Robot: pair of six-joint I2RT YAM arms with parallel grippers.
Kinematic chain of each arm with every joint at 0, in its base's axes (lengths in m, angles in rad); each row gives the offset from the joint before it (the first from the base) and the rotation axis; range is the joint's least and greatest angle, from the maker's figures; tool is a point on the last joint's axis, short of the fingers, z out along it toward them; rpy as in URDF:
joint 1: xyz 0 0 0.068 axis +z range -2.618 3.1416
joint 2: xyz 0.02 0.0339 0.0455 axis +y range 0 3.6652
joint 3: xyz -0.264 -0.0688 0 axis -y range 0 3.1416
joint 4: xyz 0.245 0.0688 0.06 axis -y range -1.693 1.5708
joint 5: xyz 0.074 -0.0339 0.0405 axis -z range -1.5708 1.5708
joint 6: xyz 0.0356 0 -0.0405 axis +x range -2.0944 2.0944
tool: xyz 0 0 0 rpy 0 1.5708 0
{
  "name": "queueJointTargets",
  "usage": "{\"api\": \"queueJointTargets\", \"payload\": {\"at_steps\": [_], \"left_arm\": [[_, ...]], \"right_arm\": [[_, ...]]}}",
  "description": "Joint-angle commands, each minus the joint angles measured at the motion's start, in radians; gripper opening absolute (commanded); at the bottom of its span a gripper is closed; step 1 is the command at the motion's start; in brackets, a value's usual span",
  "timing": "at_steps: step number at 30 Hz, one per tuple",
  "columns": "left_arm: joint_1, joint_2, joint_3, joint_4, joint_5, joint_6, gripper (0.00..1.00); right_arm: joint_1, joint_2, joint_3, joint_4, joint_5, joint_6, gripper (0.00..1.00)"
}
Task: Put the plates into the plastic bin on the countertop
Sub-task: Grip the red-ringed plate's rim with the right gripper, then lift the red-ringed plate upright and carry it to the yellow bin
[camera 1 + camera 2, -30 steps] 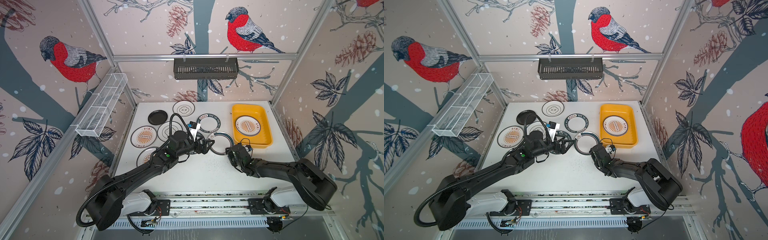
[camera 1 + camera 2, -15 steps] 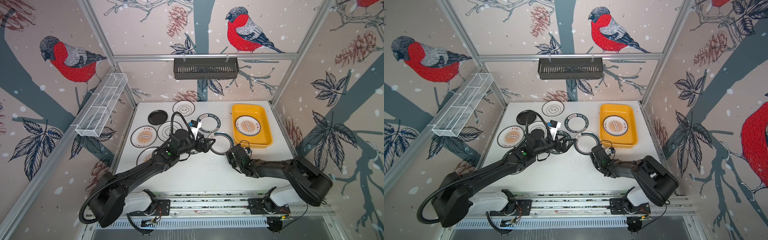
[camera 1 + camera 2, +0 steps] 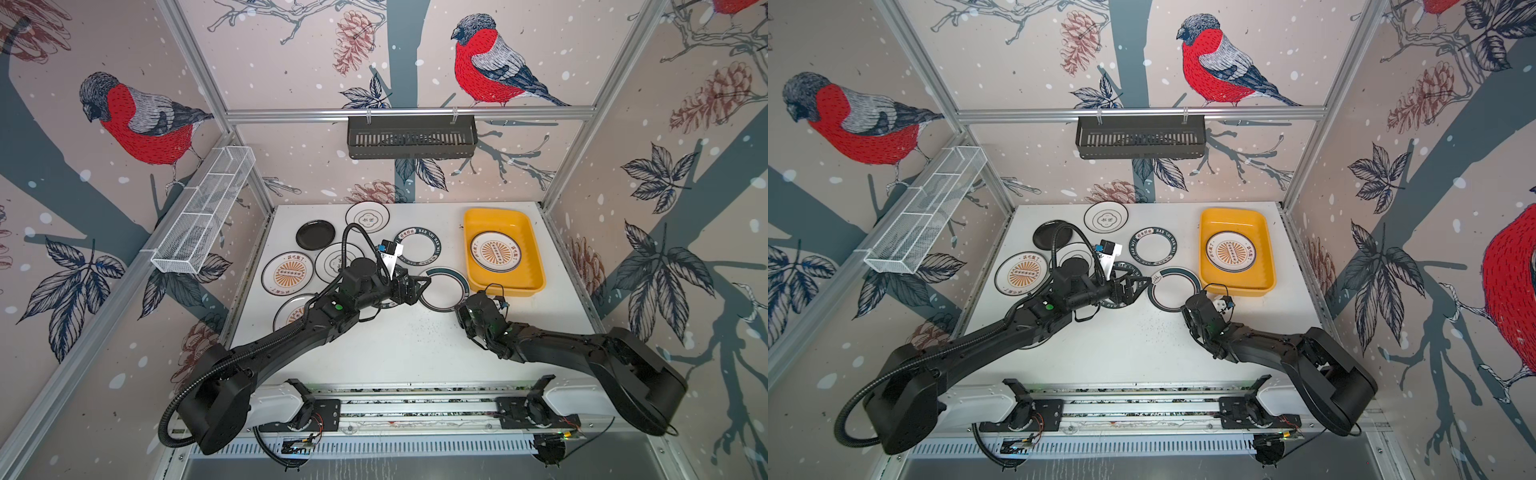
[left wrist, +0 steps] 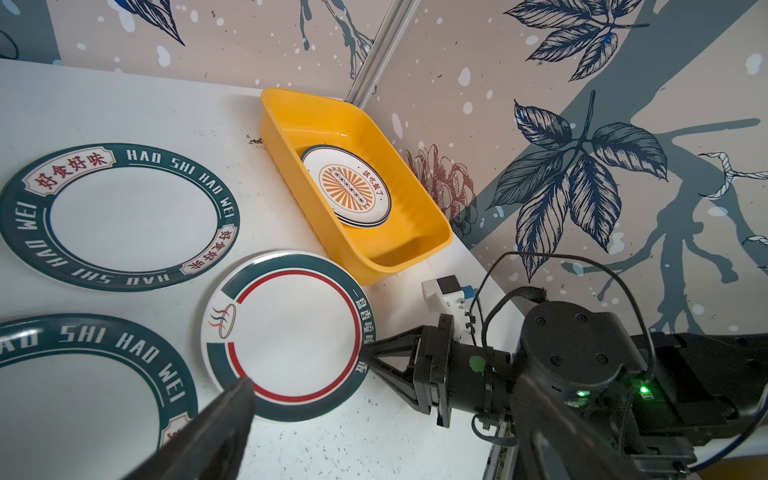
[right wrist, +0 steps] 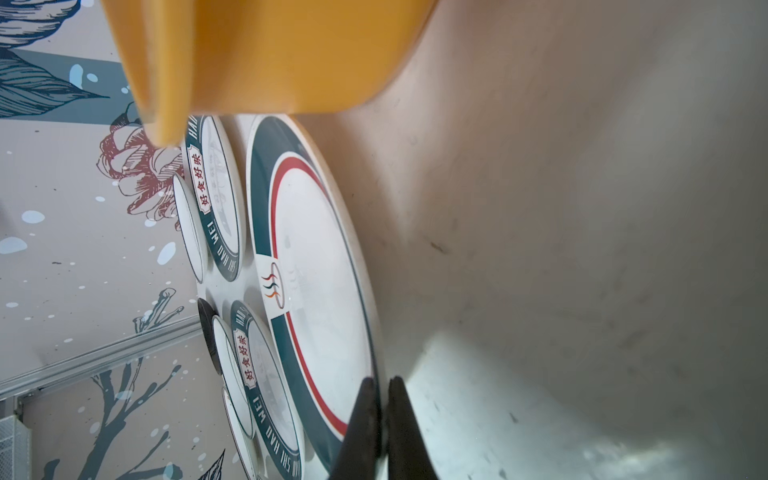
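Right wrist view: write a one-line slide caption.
The right gripper grips the red-ringed plate by its rim, near the yellow bin.

White, dark-specked counter [image 3: 395, 353], edged in aluminium. Carries the yellow-orange bin [image 3: 494, 219] at the far right. Just beside its near-left corner, a red-ringed plate [image 3: 444, 289]. Further left: lettered green-rimmed plate [image 3: 417, 248], quatrefoil plate [image 3: 367, 215] at the back, black plate [image 3: 315, 235], sunburst plate [image 3: 287, 274]. Also a second quatrefoil plate [image 3: 332, 262] and second sunburst plate [image 3: 291, 316], both partly covered.
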Motion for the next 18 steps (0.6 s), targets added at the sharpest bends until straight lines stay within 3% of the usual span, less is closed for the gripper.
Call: {"api": "queueJointTargets", "payload": {"at_steps": [1, 12, 18], "left_arm": [[0.002, -0.012, 0.001, 0.029, -0.001, 0.0, 0.96], [0.001, -0.073, -0.033, 0.021, -0.006, -0.008, 0.96], [0.001, -0.138, -0.064, 0.005, -0.044, -0.009, 0.96]], "right_arm": [[0.016, -0.058, -0.006, -0.073, -0.037, -0.074, 0.02], [0.097, -0.444, -0.052, -0.277, -0.015, -0.183, 0.01], [0.12, -0.542, -0.014, -0.353, -0.037, -0.264, 0.01]]}}
